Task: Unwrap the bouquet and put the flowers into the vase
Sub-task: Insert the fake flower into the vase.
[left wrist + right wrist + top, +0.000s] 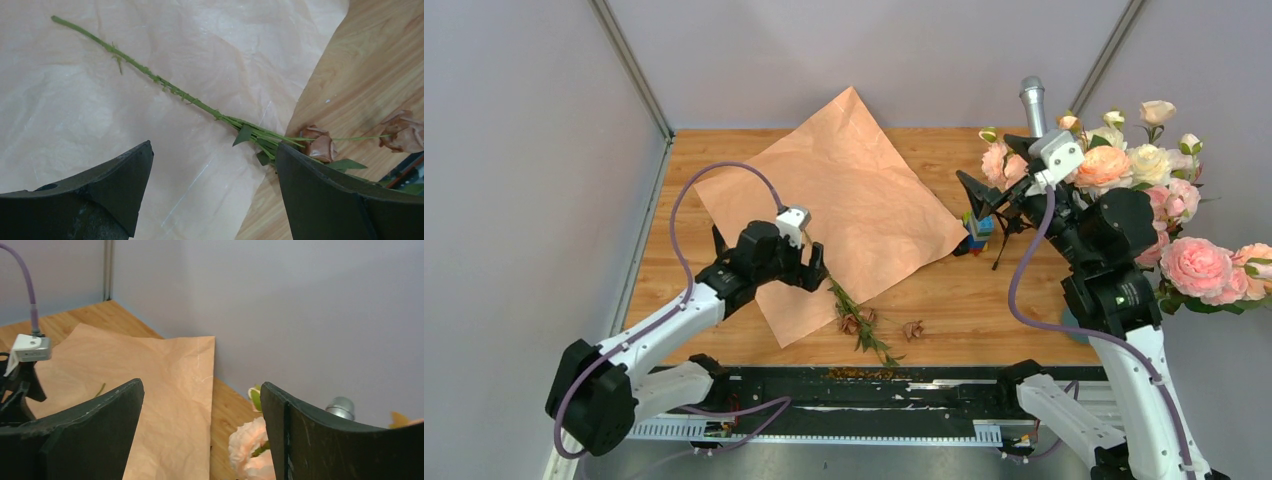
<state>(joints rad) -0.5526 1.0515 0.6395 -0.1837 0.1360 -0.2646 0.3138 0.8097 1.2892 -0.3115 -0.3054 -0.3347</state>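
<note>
At the bottom of the overhead view, brown crumbs (pixel 864 373) lie scattered on the black rail (pixel 924 420) at the table's near edge. Just above them, at lower center, a flower sprig (pixel 856 315) lies flat on the wooden table (pixel 984 310). Its leafy end and a withered brown rose head (pixel 854 323) rest on the bare wood, and the thin stem runs up and left onto the paper. A second dried rose head (pixel 913 329) lies loose just to the right, apart from the sprig.

The left gripper (pixel 769 255) hangs over the lower left part of the paper (pixel 854 190). In its wrist view the left gripper (pixel 214 150) has its fingers (pixel 105 190) spread wide and grips nothing. The sprig (pixel 165 87) crosses the frame from upper left to lower right on the paper (pixel 90 110). Its brown heads (pixel 320 146) lie past the paper's edge on the wood (pixel 365 65).

The tan paper is unwrapped and spread flat across the middle of the table, with one corner pointing at the back wall.

To its right, the right gripper (pixel 991 168) is raised in the air beside the big peach and pink roses (pixel 1124 165). Its wrist view shows the right gripper (pixel 201 385) with its fingers (pixel 320 440) apart and empty, and a peach rose (pixel 250 445) low between them. Below it in the overhead view, at the paper's right corner, sits a small blue and green object (pixel 977 228) that I cannot identify. A silver microphone (pixel 1032 100) stands farthest back, at upper right.
</note>
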